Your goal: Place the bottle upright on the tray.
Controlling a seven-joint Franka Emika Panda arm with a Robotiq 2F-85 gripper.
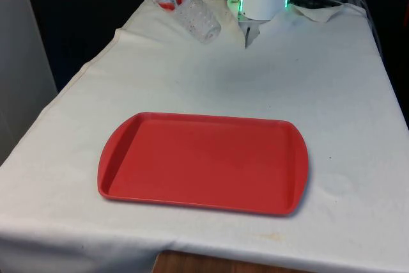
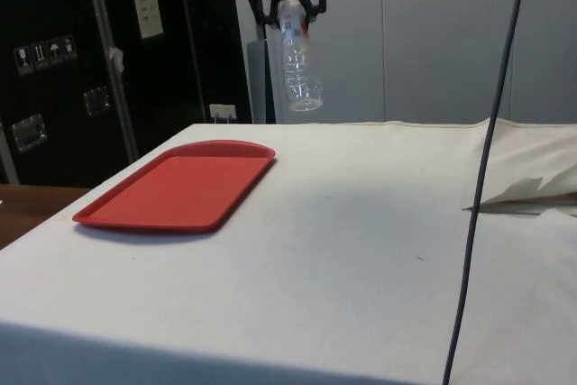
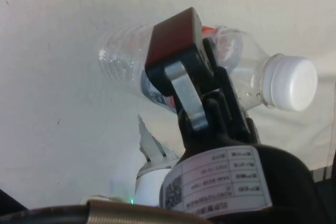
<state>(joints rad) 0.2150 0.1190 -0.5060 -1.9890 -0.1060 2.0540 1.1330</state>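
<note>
The black gripper (image 2: 290, 8) hangs well above the table (image 2: 361, 223), its two fingers closed on the upper part of a clear plastic bottle (image 2: 298, 65). The bottle has a white cap at the top and hangs cap-up, leaning slightly, its base clear of the cloth; it looks empty, though that is hard to judge. A red tray (image 2: 180, 187) lies flat near the table's left edge, toward the far corner, well apart from the bottle.
</note>
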